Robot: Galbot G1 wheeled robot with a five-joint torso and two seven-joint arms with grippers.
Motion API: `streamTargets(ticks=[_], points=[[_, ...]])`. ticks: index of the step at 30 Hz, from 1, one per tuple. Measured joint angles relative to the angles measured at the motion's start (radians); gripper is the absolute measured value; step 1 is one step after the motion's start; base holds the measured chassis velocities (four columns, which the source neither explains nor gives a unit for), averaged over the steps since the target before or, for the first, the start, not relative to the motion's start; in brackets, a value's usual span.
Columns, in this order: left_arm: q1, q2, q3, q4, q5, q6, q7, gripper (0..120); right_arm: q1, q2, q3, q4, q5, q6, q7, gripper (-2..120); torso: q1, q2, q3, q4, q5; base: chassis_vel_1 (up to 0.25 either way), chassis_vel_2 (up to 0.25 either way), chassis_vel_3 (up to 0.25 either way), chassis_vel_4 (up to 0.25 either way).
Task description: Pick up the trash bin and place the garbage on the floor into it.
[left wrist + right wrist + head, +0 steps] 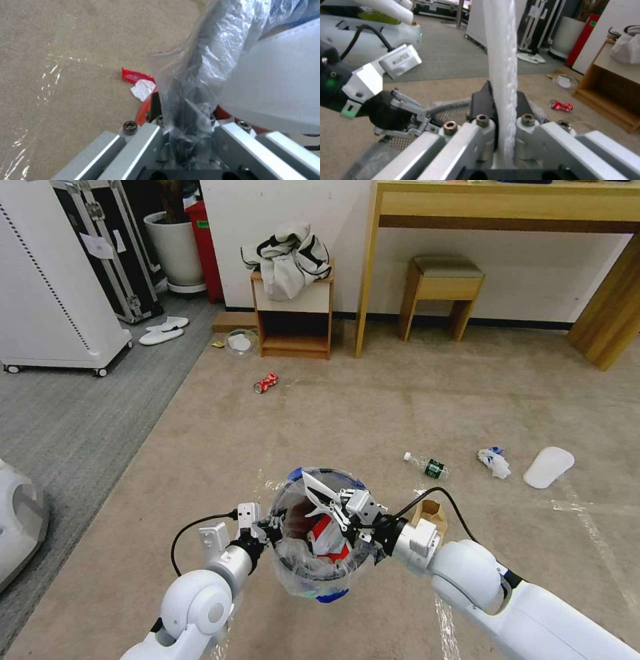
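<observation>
- Trash bin (319,573) sits up off the floor (373,407), right in front of the robot, left gripper (265,528) pinched on its bagged rim.
- Right gripper (337,505) over the opening, clamped on a white slipper (316,485).
- Farther out: bottle (427,465), tissues (494,461), another slipper (548,467).
- Way back, a crushed can (266,383).

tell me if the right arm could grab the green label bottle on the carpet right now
Probably not: the right gripper is shut on a white slipper over the trash bin. The bottle lies unobstructed.
</observation>
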Motion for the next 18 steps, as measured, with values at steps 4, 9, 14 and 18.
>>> streamTargets(ticks=[4,9,14,18], points=[[0.003,-0.001,-0.002,-0.002,-0.003,0.002,-0.002,1,0.000,-0.001,-0.005,-0.002,-0.003,-0.003,-0.002,19,0.000,0.000,0.000,0.0000,0.0000,0.000,0.000,0.000,0.000],[0.006,-0.001,-0.002,-0.003,-0.003,0.002,-0.003,1,0.000,0.000,-0.009,-0.002,-0.004,-0.006,-0.003,35,0.000,0.000,0.000,0.0000,0.0000,0.000,0.000,0.000,0.000],[0.007,0.000,-0.002,-0.003,-0.003,0.002,-0.004,1,-0.003,-0.006,-0.006,0.011,-0.004,-0.011,-0.004,59,0.000,0.000,0.000,0.0000,0.0000,0.000,0.000,0.000,0.000],[0.006,0.002,-0.002,-0.003,-0.005,0.002,-0.004,1,-0.004,-0.008,-0.004,0.017,-0.003,-0.014,-0.004,71,0.000,0.000,0.000,0.0000,0.0000,0.000,0.000,0.000,0.000]])
